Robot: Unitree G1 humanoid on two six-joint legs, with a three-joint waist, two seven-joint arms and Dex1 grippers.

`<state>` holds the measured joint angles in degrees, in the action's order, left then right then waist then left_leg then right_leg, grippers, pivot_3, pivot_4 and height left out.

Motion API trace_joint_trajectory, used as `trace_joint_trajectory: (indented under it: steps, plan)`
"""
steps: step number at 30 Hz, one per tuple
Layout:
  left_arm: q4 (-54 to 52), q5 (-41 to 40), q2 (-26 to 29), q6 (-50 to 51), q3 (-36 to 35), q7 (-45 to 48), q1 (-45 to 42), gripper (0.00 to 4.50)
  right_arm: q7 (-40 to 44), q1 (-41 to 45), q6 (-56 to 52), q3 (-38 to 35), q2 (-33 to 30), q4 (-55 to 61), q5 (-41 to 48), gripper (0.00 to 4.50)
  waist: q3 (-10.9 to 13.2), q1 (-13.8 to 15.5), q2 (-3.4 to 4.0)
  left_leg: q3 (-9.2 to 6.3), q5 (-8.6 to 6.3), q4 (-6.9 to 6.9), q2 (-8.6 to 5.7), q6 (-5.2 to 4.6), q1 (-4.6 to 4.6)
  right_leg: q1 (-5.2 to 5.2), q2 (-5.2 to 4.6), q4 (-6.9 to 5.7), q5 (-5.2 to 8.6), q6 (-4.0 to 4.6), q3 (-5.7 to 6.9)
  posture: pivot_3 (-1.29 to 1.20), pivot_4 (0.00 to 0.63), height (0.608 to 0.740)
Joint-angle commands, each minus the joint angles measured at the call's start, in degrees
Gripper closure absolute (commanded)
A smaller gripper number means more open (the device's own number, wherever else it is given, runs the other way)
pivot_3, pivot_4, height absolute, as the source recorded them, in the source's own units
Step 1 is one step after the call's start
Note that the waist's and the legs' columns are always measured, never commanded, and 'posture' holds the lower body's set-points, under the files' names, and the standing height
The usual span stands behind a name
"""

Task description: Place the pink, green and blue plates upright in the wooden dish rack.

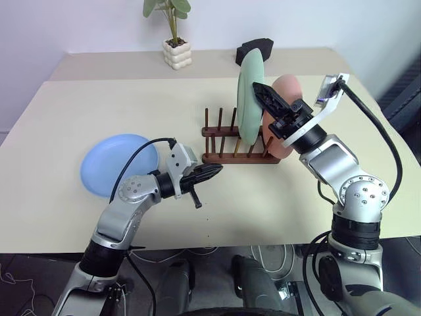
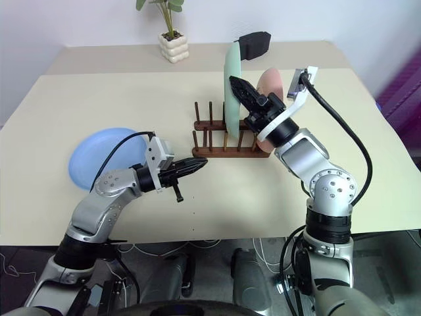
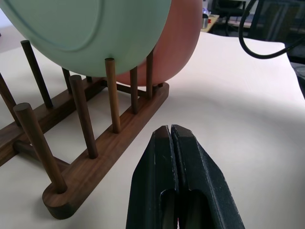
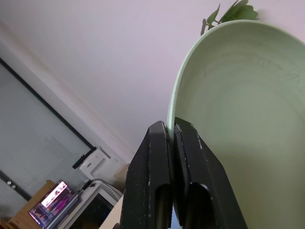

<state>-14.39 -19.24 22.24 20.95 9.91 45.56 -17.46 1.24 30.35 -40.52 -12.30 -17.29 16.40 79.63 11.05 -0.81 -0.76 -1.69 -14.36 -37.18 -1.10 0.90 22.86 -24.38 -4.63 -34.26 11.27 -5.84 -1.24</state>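
Note:
The wooden dish rack [image 1: 233, 157] stands mid-table. The pink plate [image 1: 288, 89] stands upright at its right end. Just left of it the green plate [image 1: 248, 99] is upright, its lower edge down among the pegs. My right gripper [image 1: 258, 87] is shut on the green plate's upper rim [image 4: 238, 119], pinching the edge. The blue plate [image 1: 118, 164] lies flat on the table at the left. My left gripper [image 1: 217, 170] is shut and holds nothing, hovering just in front of the rack's near rail [image 3: 95, 162], pointing at it.
A potted plant [image 1: 174, 39] and a black object [image 1: 255, 48] sit at the table's far edge behind the rack. The rack's left pegs [image 1: 220, 125] hold nothing. A black cable [image 1: 378, 125] loops off my right arm.

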Motion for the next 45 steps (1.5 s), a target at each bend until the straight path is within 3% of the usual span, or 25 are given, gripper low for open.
trace_joint_trajectory:
  steps: [1,2,5,12,36,43,45]
  plan:
    - [-2.1,-0.3,0.1,-0.9,-0.4,-0.1,-0.2,4.5,0.0,0.8,0.9,-1.7,0.5,0.6,1.0,4.48,0.0,0.0,0.0,0.0,0.0,0.0,0.0,0.0,0.0,0.0,0.0,0.0,0.0,0.0,0.0,0.0,0.15,0.736]
    - [-2.1,-0.3,0.0,-1.0,-0.4,-0.1,-0.2,4.5,0.0,0.8,0.9,-1.7,0.5,0.6,1.0,4.48,0.0,0.0,0.0,0.0,0.0,0.0,0.0,0.0,0.0,0.0,0.0,0.0,0.0,0.0,0.0,0.0,0.15,0.736]
    - [-2.0,-0.3,0.0,-1.0,-0.3,0.0,-0.3,4.5,0.1,0.7,0.8,-1.7,0.6,0.6,1.1,3.5,0.0,0.0,0.0,0.0,0.0,0.0,0.0,0.0,0.0,0.0,0.0,0.0,0.0,0.0,0.0,0.0,0.15,0.736]
    - [-2.1,-0.3,0.0,-1.0,-0.3,0.0,-0.2,4.5,-0.1,0.6,0.9,-1.9,0.8,0.8,0.5,0.05,0.0,0.0,0.0,0.0,0.0,0.0,0.0,0.0,0.01,-0.01,0.0,0.01,0.0,0.0,0.0,0.0,0.15,0.736]
    - [-2.7,-0.5,0.0,0.0,-0.1,-0.7,-0.8,4.5,4.6,1.6,0.0,-2.0,-7.1,2.8,-5.7,0.05,0.0,0.0,0.0,-0.01,0.0,-0.01,-0.01,0.0,0.14,-0.09,0.0,0.05,0.0,0.0,0.02,0.0,0.15,0.736]
    - [-2.0,-0.4,-0.1,-0.6,-1.8,-2.5,-0.8,4.5,12.6,3.8,2.9,-1.5,-11.9,2.9,-14.4,0.05,0.0,0.1,0.0,-0.01,0.0,-0.01,-0.03,0.0,0.17,-0.12,0.0,0.05,0.0,0.0,0.03,0.0,0.15,0.736]
    - [-1.5,-0.7,-0.1,0.2,-4.1,-4.8,-1.2,3.96,19.3,5.0,4.6,1.6,-16.5,3.3,-21.3,0.0,0.0,0.1,0.01,-0.02,0.0,-0.01,-0.05,0.0,0.19,-0.13,0.0,0.05,0.0,0.0,0.05,0.0,0.15,0.736]
